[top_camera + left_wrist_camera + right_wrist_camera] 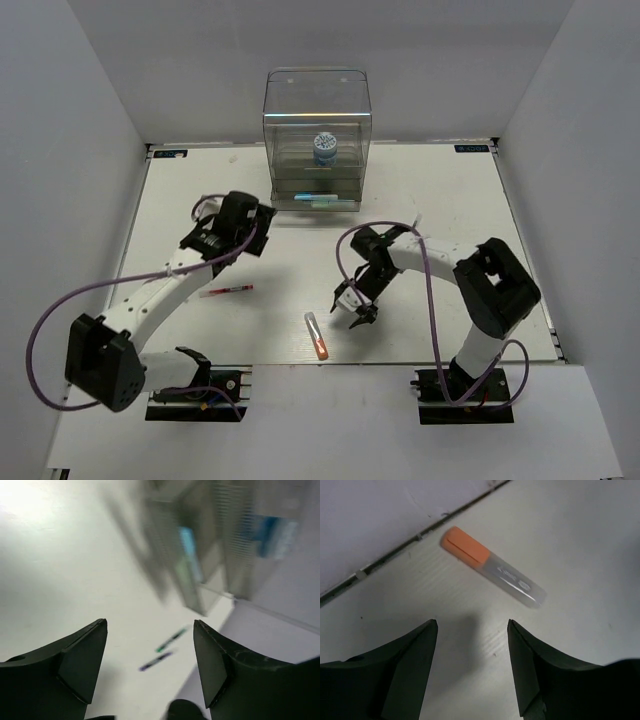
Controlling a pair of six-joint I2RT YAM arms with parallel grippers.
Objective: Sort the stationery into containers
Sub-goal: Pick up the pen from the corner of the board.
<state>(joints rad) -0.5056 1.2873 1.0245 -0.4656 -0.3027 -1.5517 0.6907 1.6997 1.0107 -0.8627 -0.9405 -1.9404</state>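
Observation:
The clear smoky drawer unit point(317, 110) stands at the back centre. The blue-and-white tub point(324, 148) sits in its tall box, and a light-blue marker point(322, 200) lies in a drawer. The unit is blurred in the left wrist view point(235, 555). My left gripper point(265, 222) is open and empty, left of the unit point(150, 625). A green pen point(172, 639) and a purple pen point(156, 661) lie beyond it. A red pen point(228, 291) lies on the table. My right gripper point(352, 315) is open and empty, beside the grey orange-tipped marker point(317, 336), which lies just ahead of its fingers in the right wrist view point(492, 567).
The white table point(450, 200) is walled in on three sides. Its near edge point(420, 535) runs close to the orange-tipped marker. Purple cables loop off both arms.

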